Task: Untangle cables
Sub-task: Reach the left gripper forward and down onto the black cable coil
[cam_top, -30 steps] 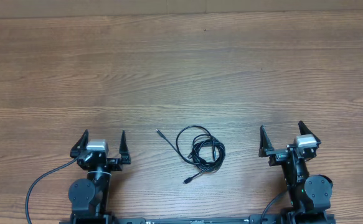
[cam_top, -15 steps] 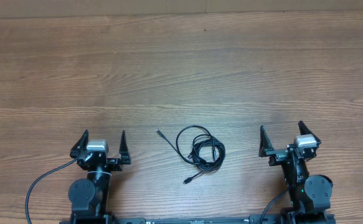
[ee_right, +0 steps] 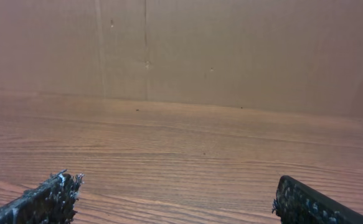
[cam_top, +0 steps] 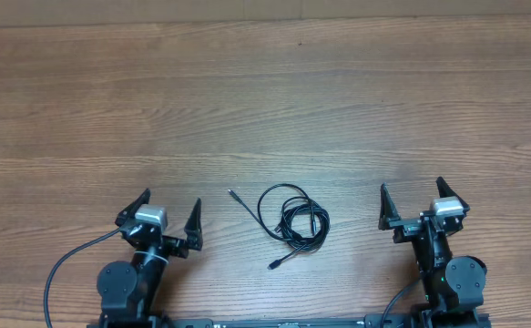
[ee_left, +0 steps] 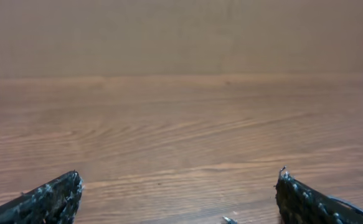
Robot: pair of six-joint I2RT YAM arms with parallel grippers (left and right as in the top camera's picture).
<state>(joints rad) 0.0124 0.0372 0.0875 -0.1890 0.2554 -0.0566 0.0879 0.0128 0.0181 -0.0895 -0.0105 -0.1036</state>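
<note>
Both jaws wide open, gripping nothing. Cables (cam_top: 298, 228) sit in one loose bundle on the counter (cam_top: 265, 109), between them, touching neither.

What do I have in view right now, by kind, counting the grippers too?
Cable bundle: 1 (black; the number of strands in it cannot be told)
Plug ends poking out of it: 2 (the other at)
Grippers: 2, the left gripper and the right gripper, both open and clear of the cables
Total: 5
</note>
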